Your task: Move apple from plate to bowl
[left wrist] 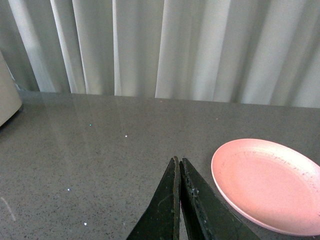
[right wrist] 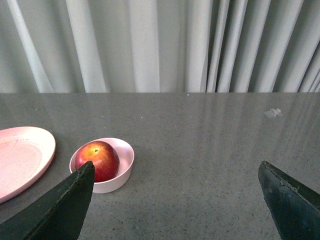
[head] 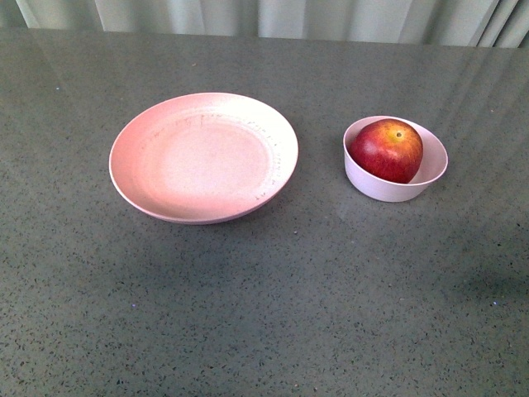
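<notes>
Table (head: 264,314): grey speckled top, fills the front view; pale curtain (head: 273,16) hangs along its far edge.

Plate (head: 203,157): wide, shallow, pink, faint dark speckles near the rim. Nothing lies on it. Flat on the table.

Bowl (head: 395,160): small, deep, pale, standing right of the plate and apart from it, a strip of bare table between the two rims.

Apple (head: 386,150): sits inside the bowl, against the wall nearer the plate, dark red with a yellow-orange patch about the stem dimple, which faces up. Its crown stands above the bowl's rim.

Neither arm shows in the front view.

Left claw (left wrist: 178,161): fingers pressed together, only a hairline between the tips, nothing between them. It hangs over bare table beside the plate (left wrist: 267,184), not touching it.

Right claw (right wrist: 176,170): spread wide, one finger at each side of its wrist view, nothing in the gap. The bowl (right wrist: 102,164) with the apple (right wrist: 98,160) lies beyond it, next to the plate (right wrist: 22,159); the claw touches none of them.
</notes>
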